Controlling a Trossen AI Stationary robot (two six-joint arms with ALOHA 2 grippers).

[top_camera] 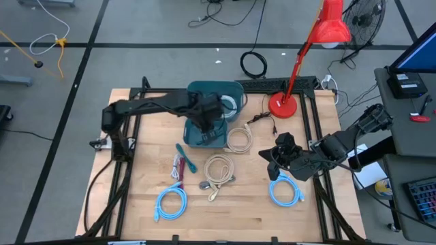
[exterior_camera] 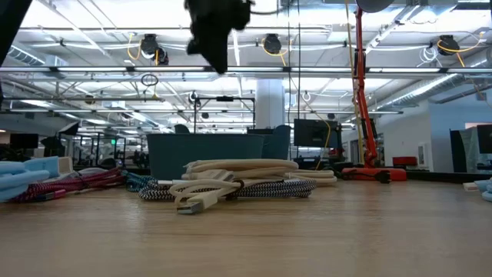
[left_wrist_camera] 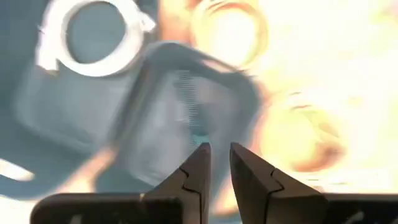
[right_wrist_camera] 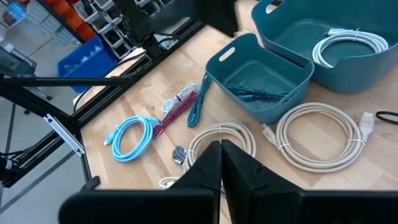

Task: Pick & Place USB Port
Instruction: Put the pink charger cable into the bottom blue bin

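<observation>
A small teal bin [top_camera: 204, 134] stands in front of a larger teal bin [top_camera: 219, 95] at the table's far middle. A thin teal cable [right_wrist_camera: 252, 93] lies in the small bin, and a white coiled cable [right_wrist_camera: 348, 46] lies in the large one. My left gripper [left_wrist_camera: 219, 152] hangs above the small bin [left_wrist_camera: 180, 118], fingers pointing down, a narrow gap between them, holding nothing. It also shows in the high view [top_camera: 204, 124]. My right gripper [right_wrist_camera: 221, 149] is shut and empty above the table's right part [top_camera: 274, 158], near a light blue coil [top_camera: 285, 189].
Loose on the table lie two beige coils [top_camera: 238, 139] [top_camera: 219, 170], a teal cable [top_camera: 185, 158], a red cable [top_camera: 179, 167], a second light blue coil [top_camera: 172, 203] and a black cable [top_camera: 262, 119]. A red desk lamp [top_camera: 283, 103] stands at the far right.
</observation>
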